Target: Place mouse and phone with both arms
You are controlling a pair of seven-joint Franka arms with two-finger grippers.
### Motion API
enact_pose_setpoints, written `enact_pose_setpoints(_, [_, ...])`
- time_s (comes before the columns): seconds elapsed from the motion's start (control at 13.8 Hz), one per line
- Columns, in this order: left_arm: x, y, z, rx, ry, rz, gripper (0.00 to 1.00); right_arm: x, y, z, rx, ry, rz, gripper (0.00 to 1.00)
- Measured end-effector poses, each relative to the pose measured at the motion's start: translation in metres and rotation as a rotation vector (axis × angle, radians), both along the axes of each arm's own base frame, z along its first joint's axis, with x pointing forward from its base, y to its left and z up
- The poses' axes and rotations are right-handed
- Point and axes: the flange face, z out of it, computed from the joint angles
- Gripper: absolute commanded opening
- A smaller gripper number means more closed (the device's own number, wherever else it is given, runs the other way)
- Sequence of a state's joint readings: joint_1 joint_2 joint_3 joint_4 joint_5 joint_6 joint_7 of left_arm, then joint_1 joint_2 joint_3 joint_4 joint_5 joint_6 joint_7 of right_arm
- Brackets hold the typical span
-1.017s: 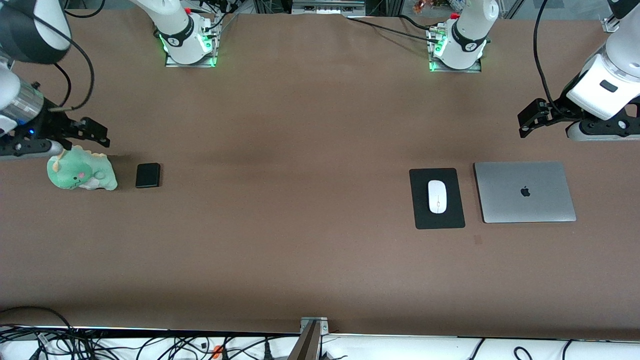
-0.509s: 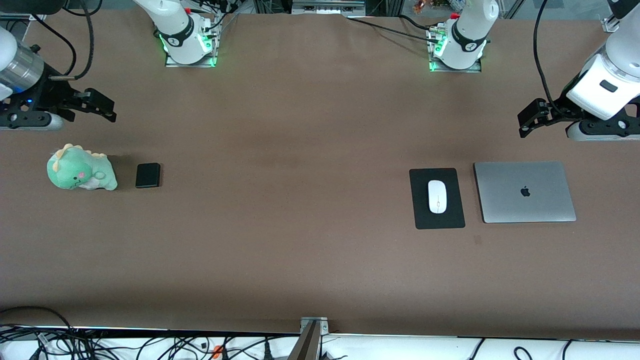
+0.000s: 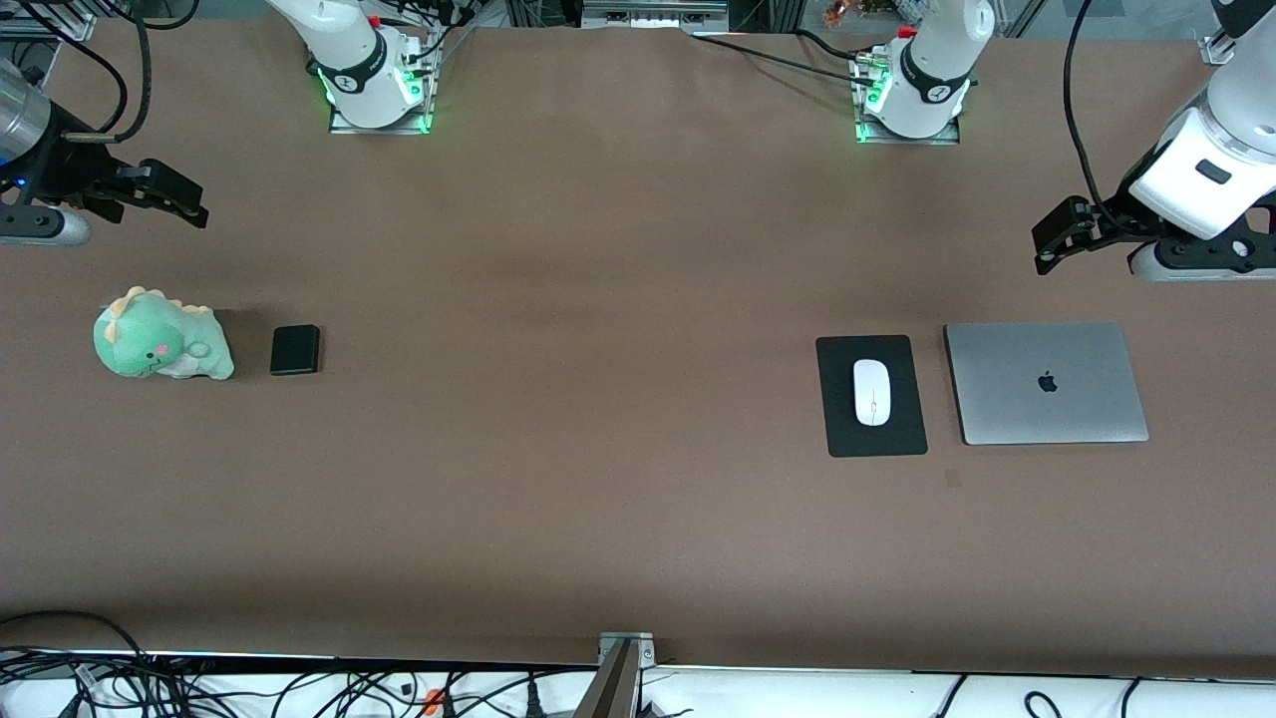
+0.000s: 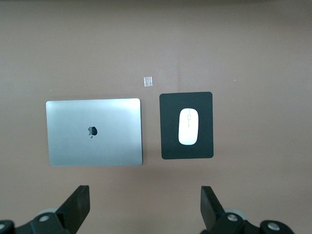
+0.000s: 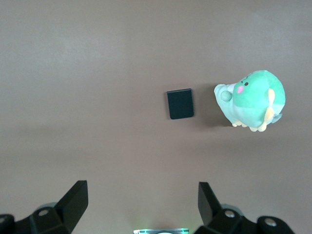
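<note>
The white mouse (image 3: 871,392) lies on a black mouse pad (image 3: 842,431) toward the left arm's end of the table. The small black phone (image 3: 295,350) lies flat toward the right arm's end, beside a green plush dinosaur (image 3: 159,348). My right gripper (image 3: 179,197) hangs open and holds nothing over bare table. Its wrist view looks down on the phone (image 5: 180,103) from well above. My left gripper (image 3: 1055,242) is open too, over bare table close to the laptop. In its wrist view the mouse (image 4: 188,126) lies apart from the wide jaws of that gripper (image 4: 145,201).
A shut silver laptop (image 3: 1045,383) lies beside the mouse pad, toward the left arm's end. The plush (image 5: 251,100) stands a short gap from the phone. A small pale mark (image 4: 147,81) shows on the table near the pad. Cables run along the table's front edge.
My right gripper has lifted and drawn back toward the robots' side of the table, still open. The left arm, mouse and phone have not moved.
</note>
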State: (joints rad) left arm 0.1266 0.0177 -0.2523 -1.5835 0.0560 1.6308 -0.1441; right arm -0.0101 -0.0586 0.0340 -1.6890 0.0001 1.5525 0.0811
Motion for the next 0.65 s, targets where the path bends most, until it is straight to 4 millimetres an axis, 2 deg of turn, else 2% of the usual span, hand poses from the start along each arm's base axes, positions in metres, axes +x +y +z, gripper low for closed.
enact_pose_setpoints(0.65, [0.0, 0.0, 0.0, 0.0, 0.0, 0.0, 1.0, -0.0017, -0.0095, -0.0083, 0.0, 0.052, -0.017, 1.0])
